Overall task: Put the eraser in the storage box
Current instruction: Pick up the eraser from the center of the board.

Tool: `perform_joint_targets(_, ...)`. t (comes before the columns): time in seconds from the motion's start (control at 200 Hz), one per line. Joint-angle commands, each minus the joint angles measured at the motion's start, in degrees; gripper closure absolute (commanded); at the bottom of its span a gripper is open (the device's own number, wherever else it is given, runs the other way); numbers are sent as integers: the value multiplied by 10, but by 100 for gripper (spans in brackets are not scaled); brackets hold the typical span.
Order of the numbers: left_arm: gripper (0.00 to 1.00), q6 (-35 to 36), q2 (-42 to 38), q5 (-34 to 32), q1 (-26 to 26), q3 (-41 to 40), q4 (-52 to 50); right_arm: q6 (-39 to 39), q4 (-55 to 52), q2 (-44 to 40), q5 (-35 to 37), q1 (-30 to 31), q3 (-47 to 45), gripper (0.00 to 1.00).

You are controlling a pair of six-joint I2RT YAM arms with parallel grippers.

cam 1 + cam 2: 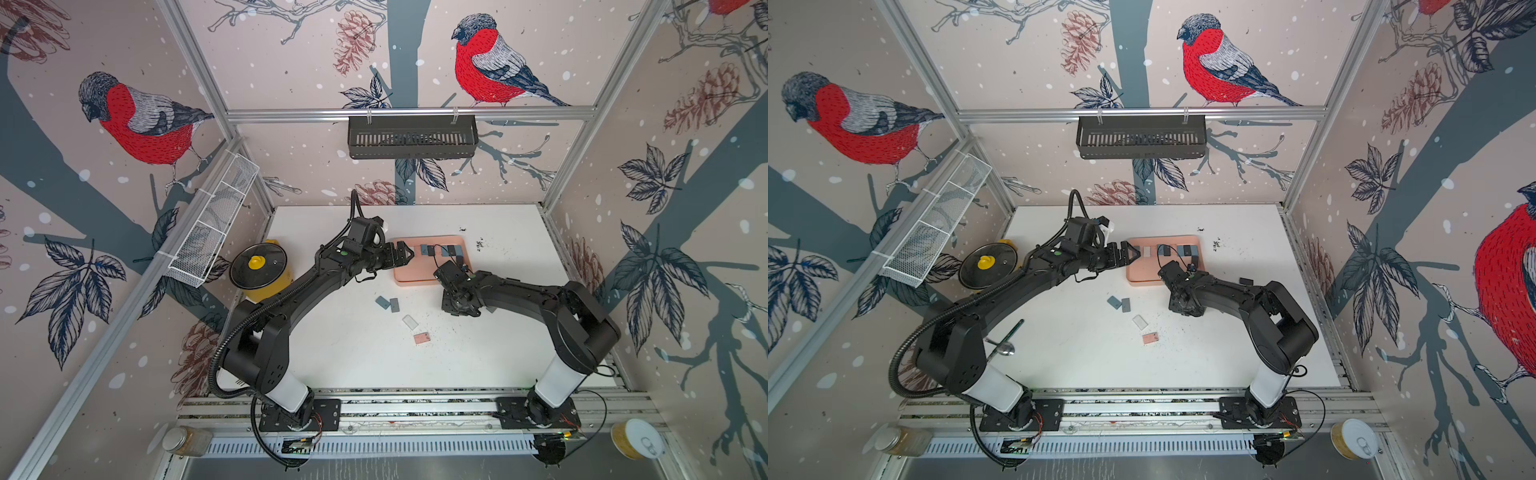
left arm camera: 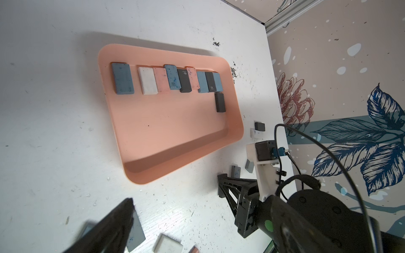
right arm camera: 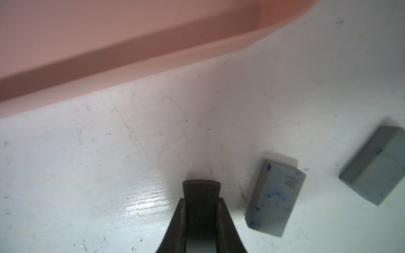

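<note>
**Right pincer clamped on eraser, just outside the storage box**

storage box (image 1: 415,272) sits on the white counter (image 1: 353,365), slightly right of frame centre in both top views; right pincer (image 1: 456,305) points down at the counter just below the box's lower edge in frame, toward its right end; the right wrist view shows its jaws closed on a dark grey eraser (image 3: 201,186), pinched across the thin side; that eraser is outside the box, near its rim (image 3: 153,63); cannot tell whether it touches the counter

left pincer (image 1: 409,252) hovers at the box's left edge in frame; jaws spread wide, nothing between them; the left wrist view catches both fingers, blurred

inside the box: row of erasers (image 2: 173,76) in blue, white, pink and black, laid side by side along the rim that is uppermost in the top views; one extra black eraser (image 2: 220,101) just beside the row's end

loose on the counter, below frame centre in a top view: blue-grey eraser pair (image 1: 382,302) side by side, white eraser (image 1: 410,322), pink eraser (image 1: 422,338); speckled blue eraser (image 3: 275,197) lies just beside the right pincer, apart from it; plain grey-blue eraser (image 3: 372,168) lies further out
</note>
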Motion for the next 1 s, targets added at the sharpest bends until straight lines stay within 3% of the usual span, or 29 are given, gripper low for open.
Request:
perform_joint_targets(0.0, 3, 2, 2, 4, 2, 1, 12, -17, -9, 0, -8, -5, 6, 83)
perform_joint_targets(0.35, 3, 3, 5, 7, 2, 1, 13, -46, -26, -3, -14, -29, 44, 82)
perform_joint_targets(0.615, 3, 1, 6, 17, 3, 2, 15, -89, -56, 0, -17, -73, 126, 82)
perform_joint_targets(0.996, 3, -3, 11, 41, 3, -3, 28, -167, -80, 139, -24, -137, 319, 81)
